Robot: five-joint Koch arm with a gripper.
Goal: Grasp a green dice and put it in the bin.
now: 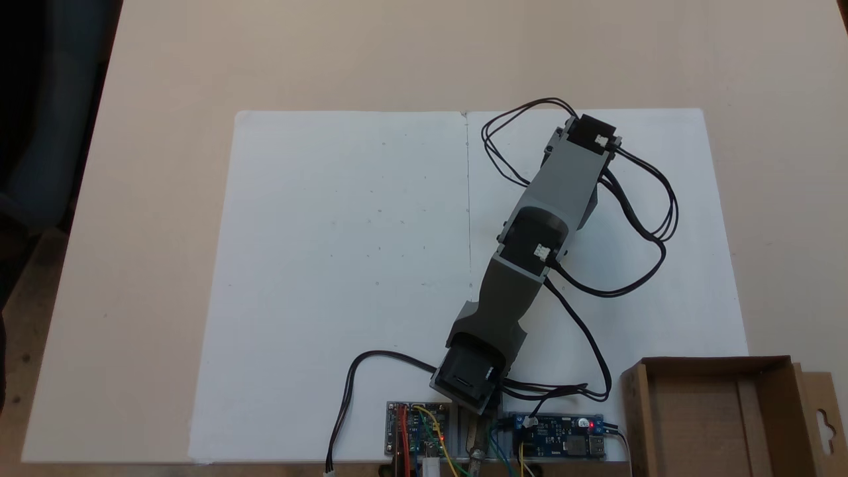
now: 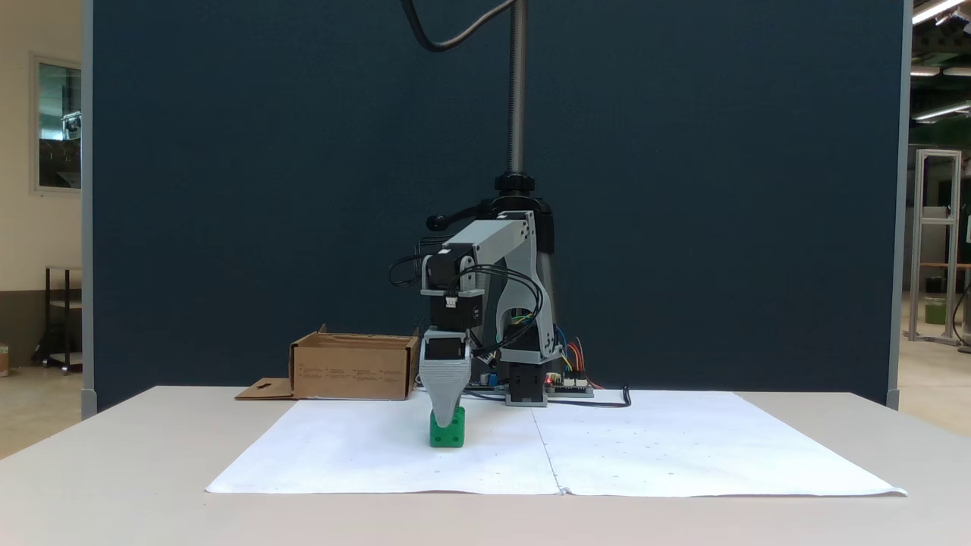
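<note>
The green dice (image 2: 447,430) rests on the white paper, a little left of the seam between the two sheets in a fixed view. My gripper (image 2: 446,413) slants down at it, and its grey tip overlaps the dice's top. One jaw stands behind the other, so I cannot tell whether it is open or shut. Seen from above in a fixed view, the arm's wrist (image 1: 591,136) reaches over the far part of the right sheet. The bin (image 1: 715,363), a brown cardboard box, stands beside the arm's base; its front wall (image 2: 353,370) faces the camera.
Two white paper sheets (image 1: 344,265) cover the table's middle. Circuit boards (image 1: 556,437) and loose black cables (image 1: 636,218) lie around the arm's base. A flap with a hang-hole (image 1: 825,424) sticks out from the bin. A dark blue partition (image 2: 683,189) stands behind the table.
</note>
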